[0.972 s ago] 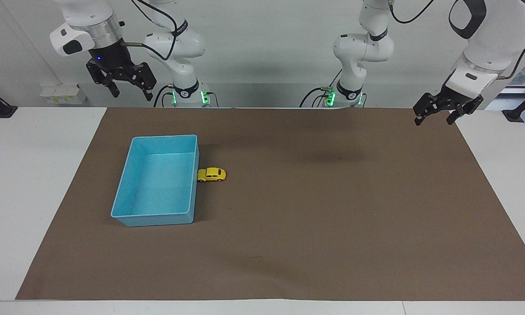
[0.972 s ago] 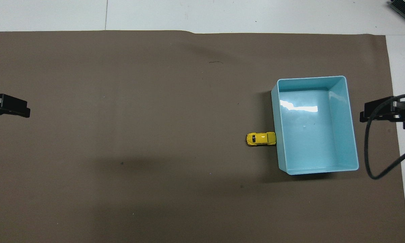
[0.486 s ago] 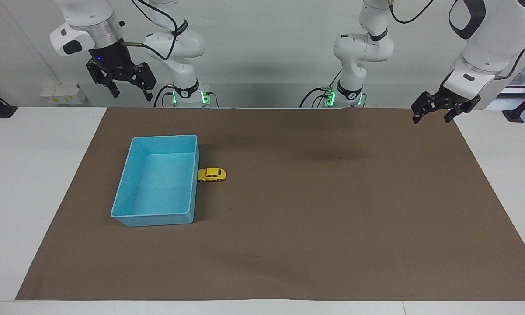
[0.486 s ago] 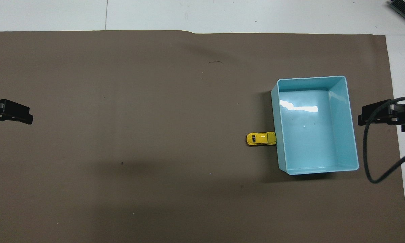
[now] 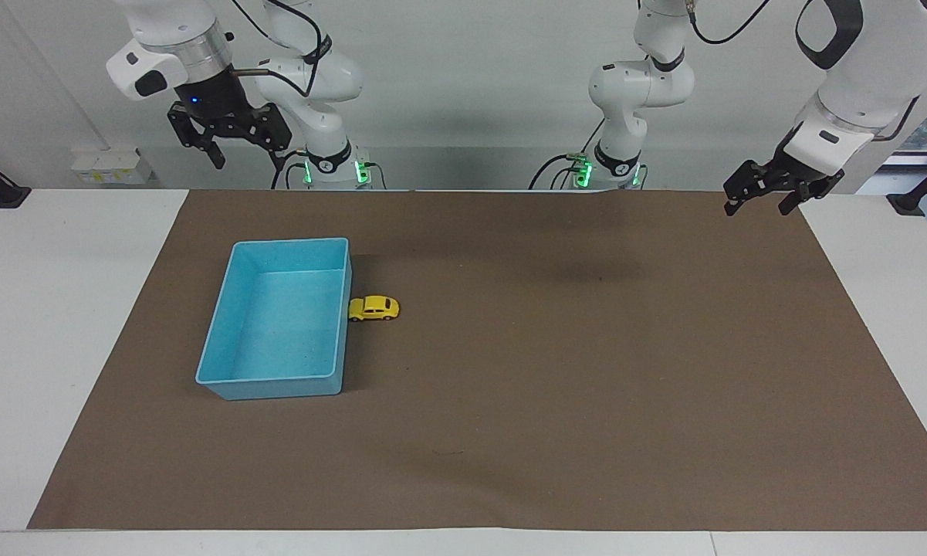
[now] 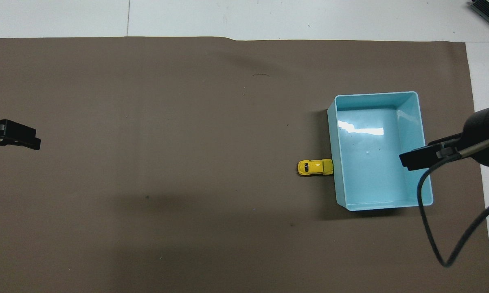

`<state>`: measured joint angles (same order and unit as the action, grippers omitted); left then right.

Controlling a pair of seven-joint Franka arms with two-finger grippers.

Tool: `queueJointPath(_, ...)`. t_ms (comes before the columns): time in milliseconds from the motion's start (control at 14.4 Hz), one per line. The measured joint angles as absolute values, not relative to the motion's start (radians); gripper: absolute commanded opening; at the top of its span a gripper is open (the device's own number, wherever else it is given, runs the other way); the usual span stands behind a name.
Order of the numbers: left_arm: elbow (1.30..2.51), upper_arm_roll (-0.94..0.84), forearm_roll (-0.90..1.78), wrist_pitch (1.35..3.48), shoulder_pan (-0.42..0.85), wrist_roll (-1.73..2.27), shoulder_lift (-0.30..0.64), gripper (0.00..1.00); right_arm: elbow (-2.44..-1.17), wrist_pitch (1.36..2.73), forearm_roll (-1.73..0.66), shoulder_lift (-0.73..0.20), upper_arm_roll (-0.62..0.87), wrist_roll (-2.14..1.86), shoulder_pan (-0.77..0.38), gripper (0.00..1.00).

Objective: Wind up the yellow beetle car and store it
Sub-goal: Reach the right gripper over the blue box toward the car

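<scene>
- Hanging high in the air with its fingers spread wide and nothing between them, the right gripper point(image 5: 229, 147) is about midway between the table's front and back, on the right arm's side; from overhead its tip point(image 6: 415, 159) covers the edge of the blue tray point(image 5: 224, 318), though the facing view shows it well above it.
- The left gripper point(image 5: 756, 194) is also spread wide and holds nothing; it is raised over the brown mat point(image 5: 586, 386) toward the left arm's end, about midway between front and back, and shows overhead as a dark tip at the picture's edge point(image 6: 14, 135).
- The yellow toy car point(image 5: 373, 308) stands on its wheels on the mat, one end touching the outside of the tray's long wall that faces the left arm's end of the table point(image 6: 315, 167).
- The tray point(image 6: 411, 101) sits on the mat toward the right arm's end, with nothing in it.
- The mat covers most of the white table point(image 5: 62, 309).
</scene>
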<state>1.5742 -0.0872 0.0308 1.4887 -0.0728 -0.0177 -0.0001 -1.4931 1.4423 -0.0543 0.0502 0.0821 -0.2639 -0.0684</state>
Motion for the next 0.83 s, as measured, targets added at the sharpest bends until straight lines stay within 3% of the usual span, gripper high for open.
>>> queueJointPath(556,1.574,-0.092,0.031,1.478,-0.084,-0.018,0.0,1.0,-1.78,1.77,-0.053,0.062,0.091,-0.826,-0.154,1.0)
queueJointPath(833,1.56,-0.092,0.031,1.477,-0.084,-0.018,-0.006,1.0,-1.92,1.931,-0.038,0.025,0.091,-1.053,-0.168,1.0)
